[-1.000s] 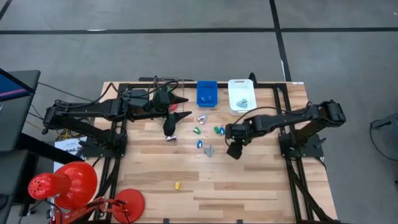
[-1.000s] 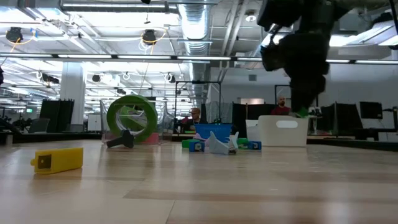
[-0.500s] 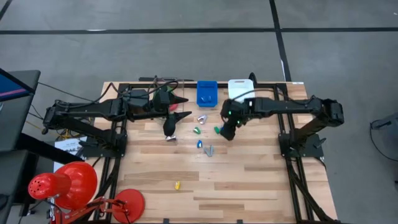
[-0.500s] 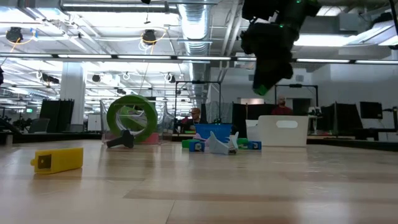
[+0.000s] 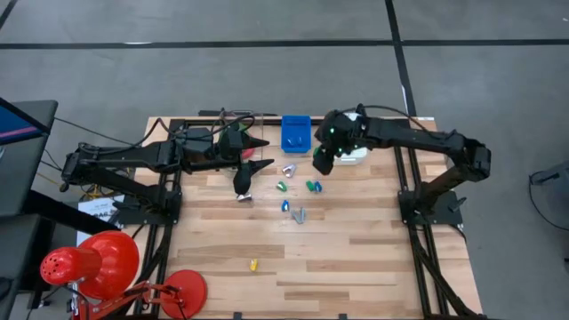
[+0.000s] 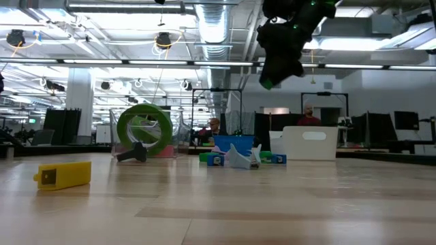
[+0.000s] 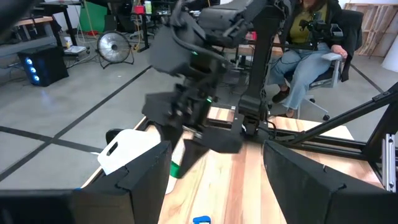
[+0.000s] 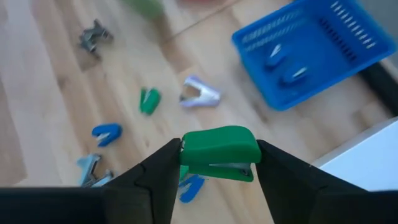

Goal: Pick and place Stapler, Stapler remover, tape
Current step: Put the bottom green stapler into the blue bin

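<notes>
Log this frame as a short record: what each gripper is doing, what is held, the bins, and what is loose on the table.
right gripper: shut on green stapler, raised above the table between the bins
left gripper: open, empty, at the table's left rear
blue bin: holds small blue items
white bin: partly hidden by the right arm
loose on table: small blue, green and silver items; yellow stapler
green tape roll: upright

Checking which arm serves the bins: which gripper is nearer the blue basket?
Right. The right gripper, shut on a green stapler, hangs just beside the blue basket. The left gripper waits farther off, beyond the basket's other side.
</notes>
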